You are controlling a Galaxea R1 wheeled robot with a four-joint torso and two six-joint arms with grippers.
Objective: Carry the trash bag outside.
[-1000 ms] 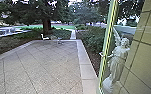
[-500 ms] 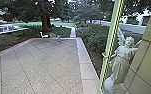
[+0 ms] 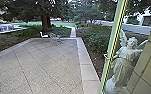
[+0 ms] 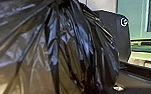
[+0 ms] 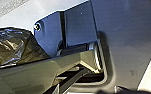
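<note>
My trash bag [image 4: 63, 45] bulges, bunched into folds; how open my hands are, or their hold, I can't tell; green post [image 3: 115, 45] and statue [image 3: 124, 60] stand ahead, right of the paving [image 3: 46, 67]

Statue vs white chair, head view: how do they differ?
The statue is a tall draped figure; the white chair is a low seat with a back.
The statue shows large, right of the green post; the chair shows small, by the far edge of the paving.
Both are pale and upright.
</note>
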